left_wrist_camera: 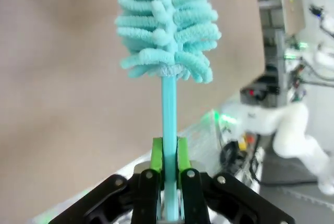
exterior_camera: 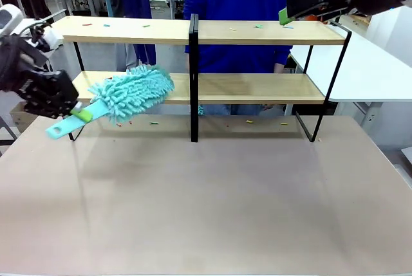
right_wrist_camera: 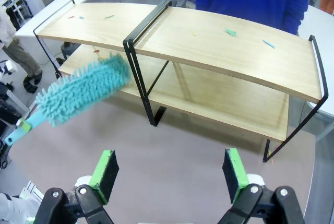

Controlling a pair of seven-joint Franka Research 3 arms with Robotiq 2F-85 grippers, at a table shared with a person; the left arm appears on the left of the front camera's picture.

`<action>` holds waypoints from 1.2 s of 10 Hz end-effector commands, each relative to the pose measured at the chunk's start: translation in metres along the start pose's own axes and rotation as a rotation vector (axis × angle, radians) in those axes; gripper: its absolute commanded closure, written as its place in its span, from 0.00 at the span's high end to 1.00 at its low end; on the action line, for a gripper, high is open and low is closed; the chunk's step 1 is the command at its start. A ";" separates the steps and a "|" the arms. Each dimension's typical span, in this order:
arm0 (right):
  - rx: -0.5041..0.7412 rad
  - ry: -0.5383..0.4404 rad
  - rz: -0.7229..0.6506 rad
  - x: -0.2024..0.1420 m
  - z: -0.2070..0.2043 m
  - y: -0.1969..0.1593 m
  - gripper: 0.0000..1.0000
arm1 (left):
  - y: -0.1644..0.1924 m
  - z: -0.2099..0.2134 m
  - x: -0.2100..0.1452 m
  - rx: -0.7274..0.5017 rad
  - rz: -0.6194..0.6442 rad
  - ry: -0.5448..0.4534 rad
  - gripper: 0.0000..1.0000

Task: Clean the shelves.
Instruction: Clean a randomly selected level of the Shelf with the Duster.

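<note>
Brown matting covers your table [exterior_camera: 206, 199]. The shelves [exterior_camera: 257, 31] stand across its far side, toward 12 o'clock in the front view, with a person [exterior_camera: 244, 6] in blue just behind them.

Your left gripper [exterior_camera: 77, 112], at 9 o'clock, has its jaws clamped tight on the flat handle of the teal duster [exterior_camera: 132, 91]. The fluffy head sits at the front edge of the lower board [exterior_camera: 257, 87], on its left half, but you can't tell from these views whether it touches the wood. Your right gripper [exterior_camera: 293, 11], at 1 o'clock over the right end of the top board [exterior_camera: 129, 29], has its jaws spread wide and holds nothing.

Small coloured scraps [exterior_camera: 259, 26] lie along the top board, with a few more on the table beneath the rack.

You seem to be in the sweeping step, on the lower left. The next move likely calls for drawing the head along the wood while keeping it clear of the central post [exterior_camera: 194, 76]. The top board looks not yet done.
</note>
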State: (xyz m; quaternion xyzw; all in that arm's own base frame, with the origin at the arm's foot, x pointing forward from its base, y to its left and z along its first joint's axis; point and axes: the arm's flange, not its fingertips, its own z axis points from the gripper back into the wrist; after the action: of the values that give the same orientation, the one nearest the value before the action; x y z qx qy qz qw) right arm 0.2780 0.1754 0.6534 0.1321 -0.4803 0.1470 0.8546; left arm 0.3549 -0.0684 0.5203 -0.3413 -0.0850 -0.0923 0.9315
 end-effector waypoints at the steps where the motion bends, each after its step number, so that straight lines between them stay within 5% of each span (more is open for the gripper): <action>1: -0.001 -0.001 -0.002 0.000 0.000 -0.001 1.00 | 0.000 -0.011 0.009 0.033 0.037 -0.134 0.12; 4: -0.001 -0.001 -0.002 0.000 0.000 -0.001 1.00 | 0.008 -0.027 0.025 0.126 0.087 -0.215 0.12; 8: -0.001 -0.001 -0.002 0.000 0.000 -0.001 1.00 | 0.016 -0.045 0.046 0.151 0.108 -0.135 0.12; 12: -0.001 -0.001 -0.002 0.000 0.000 -0.001 1.00 | 0.022 -0.042 0.047 0.253 0.258 -0.192 0.12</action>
State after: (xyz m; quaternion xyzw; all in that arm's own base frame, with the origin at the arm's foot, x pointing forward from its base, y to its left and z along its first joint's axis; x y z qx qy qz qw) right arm 0.2780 0.1754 0.6534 0.1321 -0.4803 0.1470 0.8546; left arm 0.4112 -0.0846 0.4821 -0.2588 -0.1401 0.0248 0.9554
